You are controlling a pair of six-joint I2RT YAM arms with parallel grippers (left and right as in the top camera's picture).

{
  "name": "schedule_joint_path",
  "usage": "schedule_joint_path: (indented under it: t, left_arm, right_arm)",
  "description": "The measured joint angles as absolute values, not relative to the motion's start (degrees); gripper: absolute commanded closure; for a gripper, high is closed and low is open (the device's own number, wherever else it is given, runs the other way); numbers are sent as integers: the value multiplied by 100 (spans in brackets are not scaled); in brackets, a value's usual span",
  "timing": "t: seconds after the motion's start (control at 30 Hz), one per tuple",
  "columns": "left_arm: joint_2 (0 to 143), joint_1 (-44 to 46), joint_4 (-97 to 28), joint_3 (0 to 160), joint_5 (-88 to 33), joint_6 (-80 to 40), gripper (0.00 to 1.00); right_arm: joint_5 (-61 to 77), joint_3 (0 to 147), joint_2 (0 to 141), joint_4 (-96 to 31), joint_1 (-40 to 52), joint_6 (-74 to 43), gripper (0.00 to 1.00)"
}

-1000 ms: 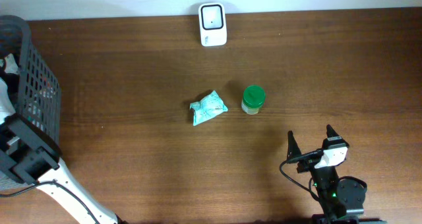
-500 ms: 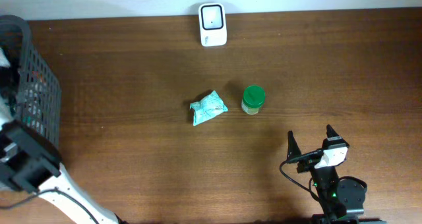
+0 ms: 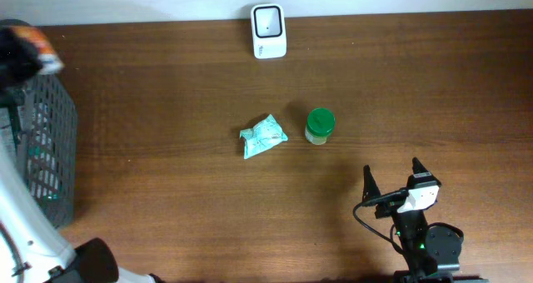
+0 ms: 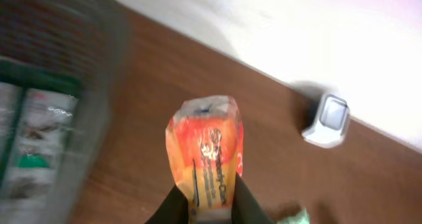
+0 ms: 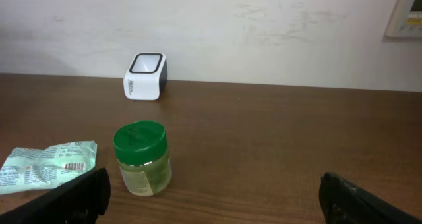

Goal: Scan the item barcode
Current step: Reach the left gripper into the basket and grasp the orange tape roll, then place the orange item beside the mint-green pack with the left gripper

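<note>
Orange packet (image 4: 206, 151), clamped by the left gripper (image 4: 210, 209), beside basket (image 3: 46, 141).
Green-lidded jar (image 3: 320, 125), teal sachet (image 3: 263, 137) lie close together, scanner farther back; right gripper (image 3: 391, 170) gaping, empty; packet print blurred, unreadable.

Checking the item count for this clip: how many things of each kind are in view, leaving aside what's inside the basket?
Scanner: 1
Jar: 1
Packets: 2, a teal packet lying loose and an orange packet in the left end effector
Basket: 1
Total: 5
</note>
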State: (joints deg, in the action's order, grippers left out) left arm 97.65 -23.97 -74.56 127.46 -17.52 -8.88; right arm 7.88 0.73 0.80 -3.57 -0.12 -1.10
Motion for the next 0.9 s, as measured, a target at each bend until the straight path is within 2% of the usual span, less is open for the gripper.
schedule_joint_path:
  t: [0.13,0.3,0.5,0.7,0.8,0.9]
  left_arm:
    - [9898,-1007,-7874,12232,-1507,-908,85]
    - [10239,292,-7380,10809,-1203,-908,83]
    - [10750,1046,-6265,9367,-1098,-1035,82]
    - [10978,1411,-5704,8943,-963,-1175,81]
    - [11100,1586,-5684,8936,-871,-1188,77]
    - [11266,1719,-5739,8934,-725,-1288,65]
  right_arm:
    - [788,73,80,-357,-12,-108,2]
    - [788,73,80,-357,-12,-110,2]
    - [788,73,80,-357,-12,-106,2]
    - [788,73,80,-357,-12,-106,2]
    - [788,73,80,-357,-12,-110,2]
    - [788,73,80,-357,-12,-108,2]
